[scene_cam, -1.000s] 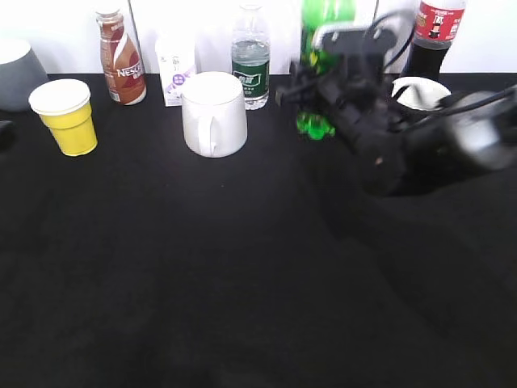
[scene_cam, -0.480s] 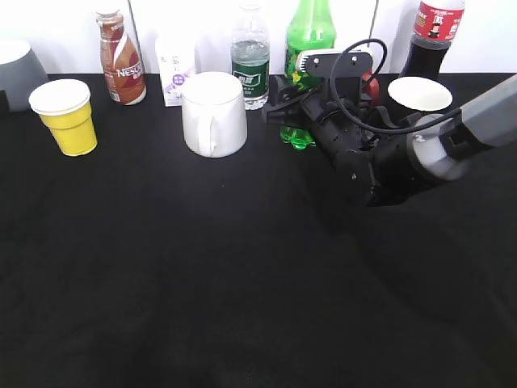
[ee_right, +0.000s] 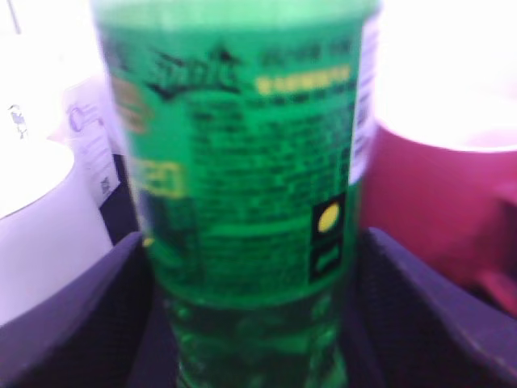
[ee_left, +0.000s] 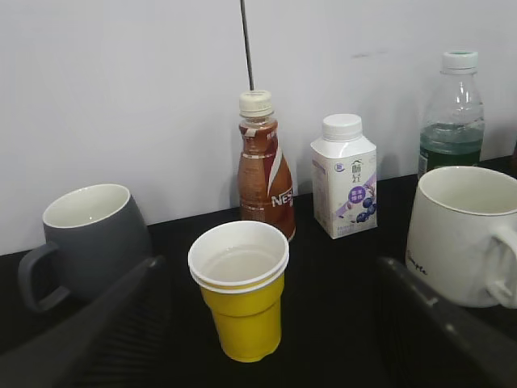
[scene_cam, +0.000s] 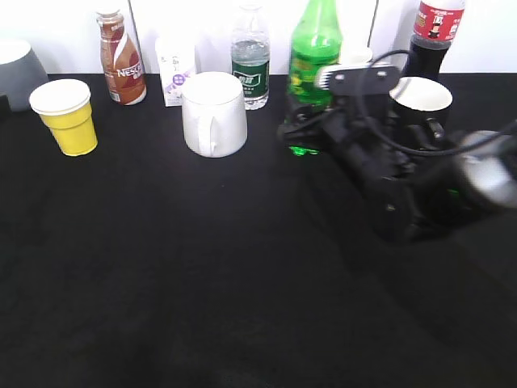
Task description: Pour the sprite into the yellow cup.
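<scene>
Standing upright between the right claw's [scene_cam: 300, 139] fingers [ee_right: 77, 311], which are open around its lower body, the sprite [scene_cam: 312, 58] is not gripped, while the cup [ee_left: 239, 298] sits between and just ahead of the left claw's [ee_left: 275, 339] spread fingers.

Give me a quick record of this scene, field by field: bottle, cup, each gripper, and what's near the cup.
sprite: upright, between right gripper's fingers
yellow cup: upright, far left of table, no green liquid
right gripper: around the sprite's lower part; contact unclear
left gripper: open, facing the yellow cup
neighbours: grey mug, brown bottle, white mug
</scene>
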Robot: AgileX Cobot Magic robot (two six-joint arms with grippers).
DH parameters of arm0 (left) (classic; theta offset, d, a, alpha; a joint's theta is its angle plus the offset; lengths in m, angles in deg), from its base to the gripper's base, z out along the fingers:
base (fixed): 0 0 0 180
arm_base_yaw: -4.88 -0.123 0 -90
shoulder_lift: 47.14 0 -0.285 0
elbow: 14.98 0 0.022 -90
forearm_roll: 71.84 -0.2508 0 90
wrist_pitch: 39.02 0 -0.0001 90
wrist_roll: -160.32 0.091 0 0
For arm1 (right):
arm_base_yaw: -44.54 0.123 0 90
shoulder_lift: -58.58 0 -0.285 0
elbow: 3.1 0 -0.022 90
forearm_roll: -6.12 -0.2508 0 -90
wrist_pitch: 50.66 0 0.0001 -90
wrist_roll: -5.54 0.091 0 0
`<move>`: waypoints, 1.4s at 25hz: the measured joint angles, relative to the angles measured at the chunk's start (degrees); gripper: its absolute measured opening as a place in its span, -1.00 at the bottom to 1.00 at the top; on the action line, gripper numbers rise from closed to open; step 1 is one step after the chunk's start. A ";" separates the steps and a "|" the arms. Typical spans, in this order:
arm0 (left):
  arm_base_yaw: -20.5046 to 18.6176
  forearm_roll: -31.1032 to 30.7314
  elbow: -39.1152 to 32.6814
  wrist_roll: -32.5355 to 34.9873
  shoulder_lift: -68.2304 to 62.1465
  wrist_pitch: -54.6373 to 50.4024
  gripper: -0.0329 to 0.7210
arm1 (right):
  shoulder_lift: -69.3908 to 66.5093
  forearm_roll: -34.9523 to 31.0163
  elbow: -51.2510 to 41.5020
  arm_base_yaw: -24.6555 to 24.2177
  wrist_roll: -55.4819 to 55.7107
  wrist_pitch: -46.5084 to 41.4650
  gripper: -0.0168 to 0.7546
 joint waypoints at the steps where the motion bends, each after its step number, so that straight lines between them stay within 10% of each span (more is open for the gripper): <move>1: 0.00 0.00 0.00 0.00 0.00 -0.06 0.64 | 1.33 -0.24 -1.82 0.00 0.00 0.07 0.57; 10: 0.00 -0.05 2.90 -1.91 7.13 -20.41 0.64 | 18.05 3.13 -10.87 0.00 -0.13 -15.15 0.57; 15: 0.00 6.64 23.40 -2.79 9.84 -75.42 0.64 | 34.70 4.62 -4.02 0.00 0.00 -71.85 0.57; 19: 0.00 11.57 30.91 -2.79 12.65 -103.03 0.63 | 37.98 25.42 5.82 0.11 13.16 -112.83 0.57; 26: 0.00 12.13 30.91 -2.79 38.39 -108.40 0.61 | 65.92 23.16 4.81 0.11 14.33 -122.93 0.56; 35: 0.00 8.78 17.56 -2.59 47.71 -106.00 0.55 | 105.22 24.46 -19.94 0.11 13.62 -123.53 0.56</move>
